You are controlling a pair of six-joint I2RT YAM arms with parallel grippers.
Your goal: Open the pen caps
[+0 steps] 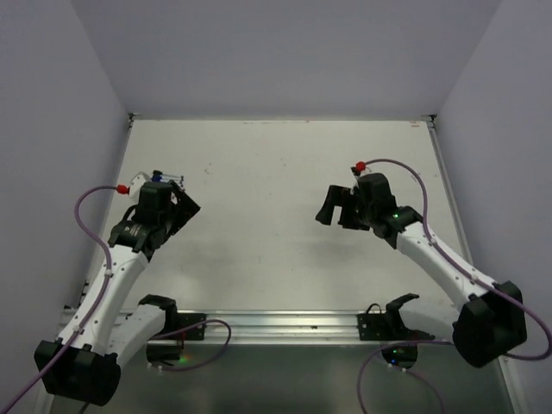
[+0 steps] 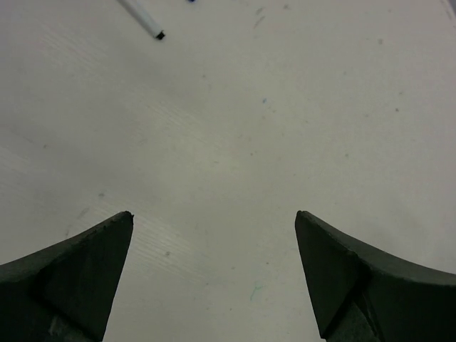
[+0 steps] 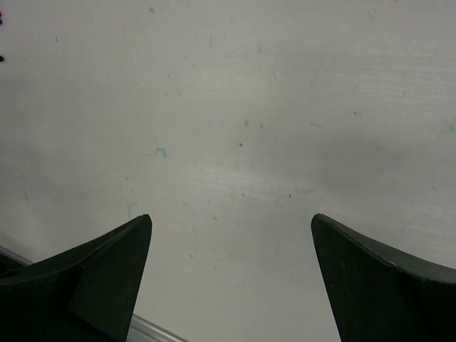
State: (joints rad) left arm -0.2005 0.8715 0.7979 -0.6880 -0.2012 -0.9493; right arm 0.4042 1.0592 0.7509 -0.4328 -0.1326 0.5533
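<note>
A small cluster of thin pale pens (image 1: 170, 178) lies at the table's left, just beyond my left wrist; a blue cap (image 1: 157, 175) shows at its left end. The arm partly hides them. In the left wrist view one white pen (image 2: 140, 16) with a black tip lies at the top left, well ahead of the fingers. My left gripper (image 1: 183, 210) (image 2: 214, 217) is open and empty above bare table. My right gripper (image 1: 335, 212) (image 3: 231, 219) is open and empty over the table's right half, far from the pens.
Purple cables with red connectors (image 1: 123, 187) (image 1: 358, 166) run along both arms. White walls close the table (image 1: 276, 259) on the left, back and right. A metal rail (image 1: 276, 323) runs along the near edge.
</note>
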